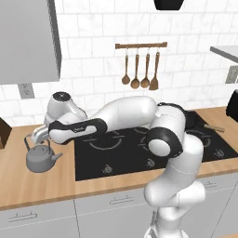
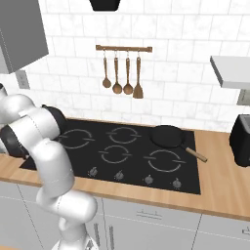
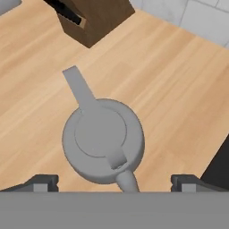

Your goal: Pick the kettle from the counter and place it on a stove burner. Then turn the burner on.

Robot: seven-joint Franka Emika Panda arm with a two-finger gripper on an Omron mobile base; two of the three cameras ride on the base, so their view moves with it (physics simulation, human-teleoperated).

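Note:
The grey kettle (image 1: 41,157) stands upright on the wooden counter (image 1: 28,186), just left of the black stove (image 1: 139,148). My gripper (image 1: 37,135) hangs directly above it, pointing down, close to the arched handle. From the hand view the kettle (image 3: 103,138) sits centred below, its lid round and its spout toward the bottom of the frame. The gripper (image 3: 115,183) is open, with one fingertip (image 3: 42,182) on each side, wide of the kettle body and holding nothing. The burner knobs (image 1: 108,169) line the stove's front edge.
A black frying pan (image 2: 167,135) occupies the stove's back right burner. A dark wooden knife block (image 3: 96,15) stands on the counter beyond the kettle. Wooden utensils (image 1: 139,74) hang on the wall rail, and a black toaster (image 2: 240,140) sits far right.

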